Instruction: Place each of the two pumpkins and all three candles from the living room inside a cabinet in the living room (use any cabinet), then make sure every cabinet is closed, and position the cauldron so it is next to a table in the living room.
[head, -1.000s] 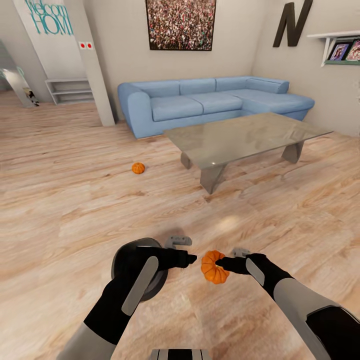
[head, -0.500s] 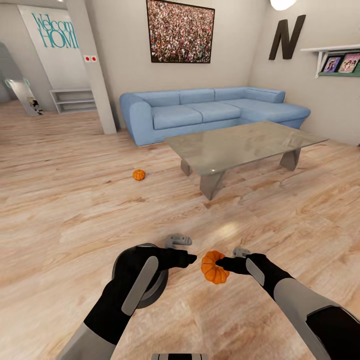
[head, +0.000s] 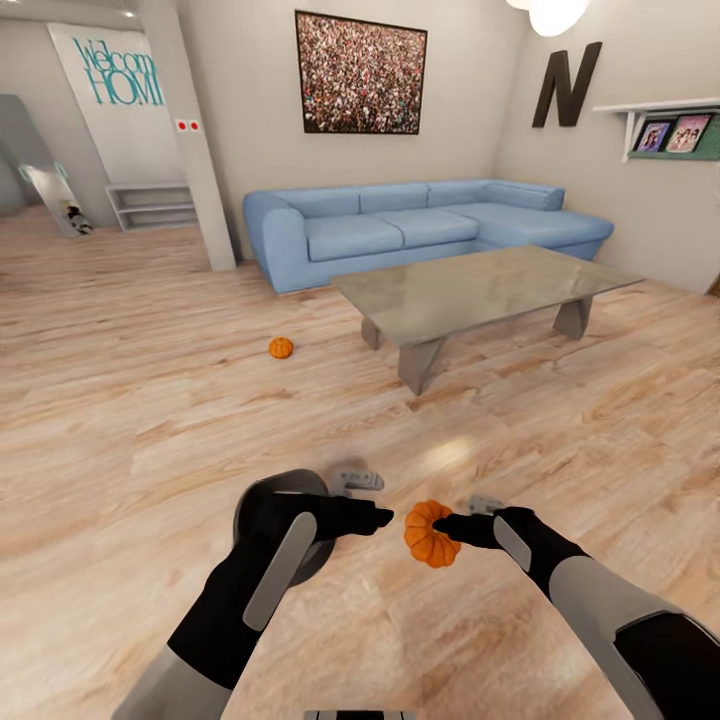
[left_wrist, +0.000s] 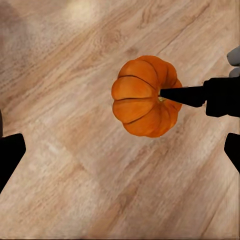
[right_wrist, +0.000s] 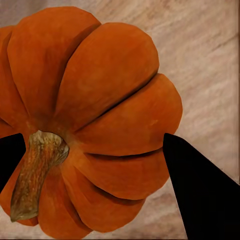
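The right gripper (head: 448, 528) is pinching a pumpkin (head: 431, 533) at its stem end, holding it above the wooden floor (head: 150, 420) in front of the robot; the right wrist view is showing this close up, with the orange ribs and the brown stem (right_wrist: 36, 172) sitting between the two dark fingers (right_wrist: 200, 195), detail that the head view is too distant to give. The left wrist view is looking across at the same pumpkin (left_wrist: 146, 96) from the side, catching one slim black finger (left_wrist: 182, 95) of the right gripper pressing into its stem dimple, with bare planks beneath. The left gripper (head: 380, 517) is pointing toward the held pumpkin, just beside it but not touching; in its own wrist view its dark fingers (left_wrist: 10, 155) are standing far apart at the picture's edges with nothing between them. Behind the left forearm, the head view is showing a round black cauldron (head: 262, 500) resting on the floor. Farther off, a second pumpkin (head: 281, 347) is lying on the floor, near the left end of the glass-topped table (head: 480, 285) and well apart from the robot. A blue sofa (head: 420, 225) is standing behind the table against the wall
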